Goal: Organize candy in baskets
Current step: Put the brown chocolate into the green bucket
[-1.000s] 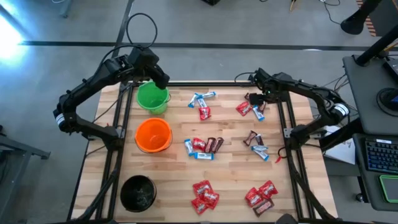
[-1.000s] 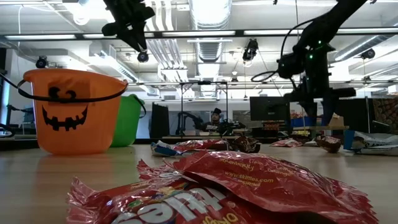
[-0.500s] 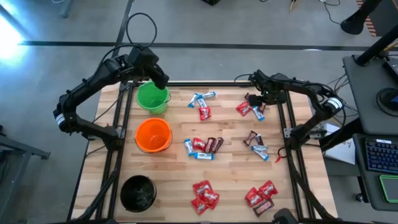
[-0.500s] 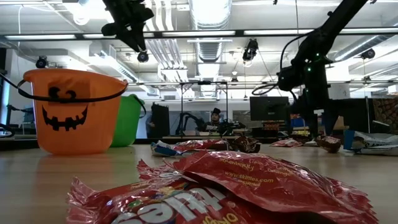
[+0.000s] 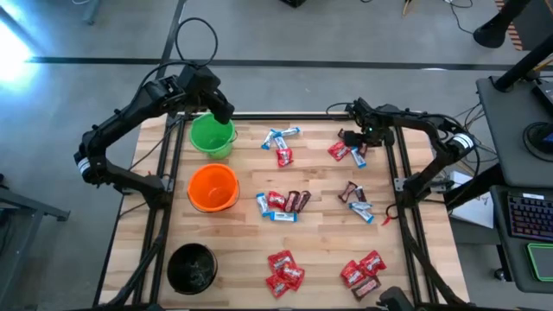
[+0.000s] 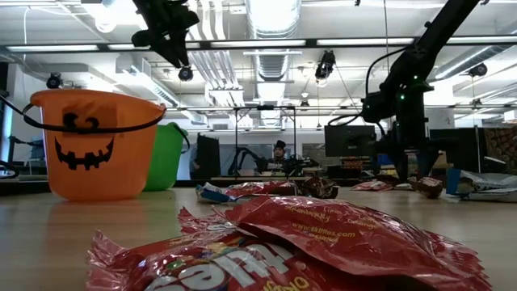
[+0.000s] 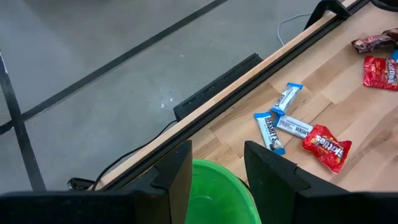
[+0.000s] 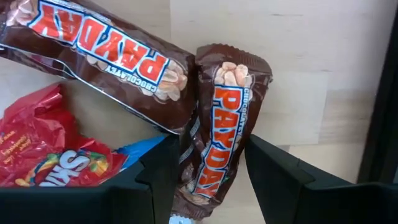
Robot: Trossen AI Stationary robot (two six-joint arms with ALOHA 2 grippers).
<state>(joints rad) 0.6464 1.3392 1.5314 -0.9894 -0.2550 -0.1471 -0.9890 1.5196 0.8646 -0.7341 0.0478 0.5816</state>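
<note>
The right hand [image 5: 354, 138] had come down over the last second onto the far right candy cluster, while the left hand [image 5: 226, 115] stayed put above the bright green round plastic bucket [image 5: 211, 136], its fingers apart and empty. In the right wrist view the fingers [image 8: 160, 180] stood apart, straddling one dark brown wrapped Payday bar [image 8: 217, 124] but not yet closed on it; a pick appeared imminent. A second brown bar [image 8: 93, 56] touched the first, and a red Skittles packet [image 8: 43, 149] lay just beside, so a neighbour could be dragged along. The orange bucket [image 5: 212, 187] and black bucket [image 5: 192, 267] stood well apart from this cluster. Other wrapped sweets [image 5: 283, 203] lay scattered over the wooden surface [image 5: 320, 250], unsorted.
</note>
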